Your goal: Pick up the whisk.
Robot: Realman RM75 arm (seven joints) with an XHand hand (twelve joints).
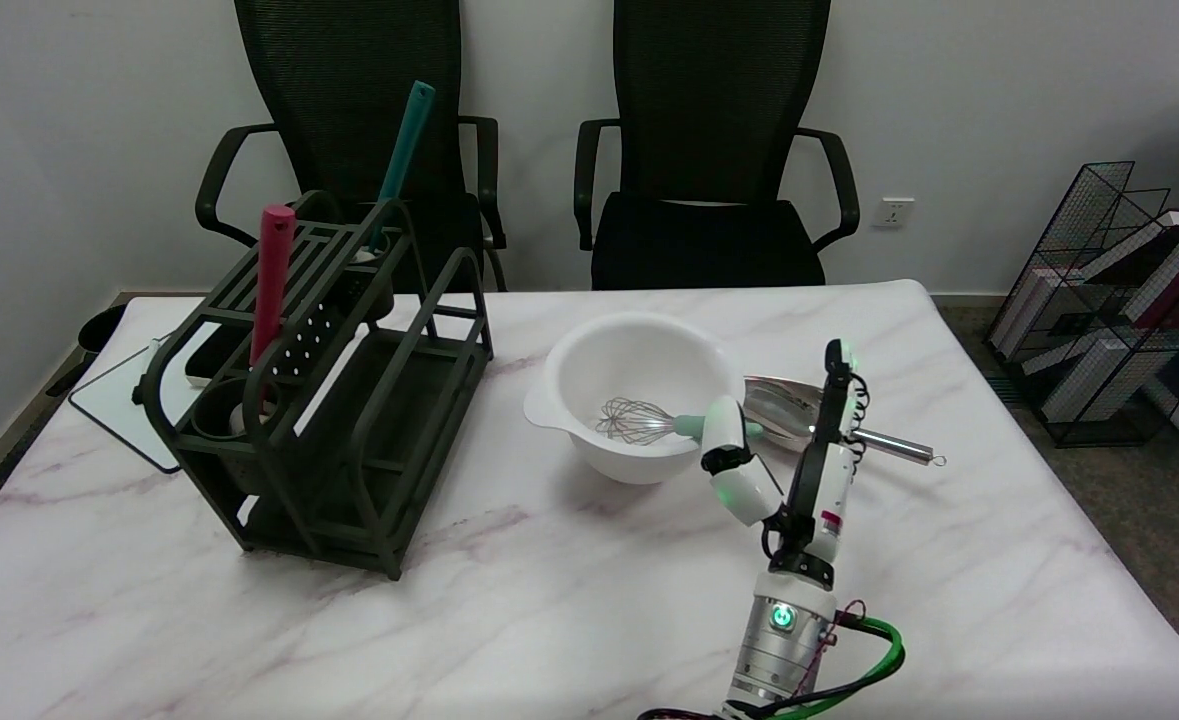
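1. A white board (114, 400) lies at the table's (549, 600) far left edge, partly under the rack.
2. A dark green rack (349, 420) stands on the left half of the table. A pink handle (271, 280) sticks up from its near cup, and a teal handle (404, 150) leans out of its far end.
3. Two black chairs (709, 150) stand behind the table against the wall.
4. A white bowl (639, 360) sits near the middle of the table. The whisk (639, 420) lies in it, wire head down inside, its pale green handle resting over the right rim.
5. The right hand (749, 450) is at the bowl's right rim, just at the whisk's handle. One white finger touches or covers the handle, but the fingers have not closed on it.
6. A steel ladle (799, 405) lies on the table just right of the bowl, partly behind the hand.
7. A wire basket (1109, 300) with books stands on the floor at far right.
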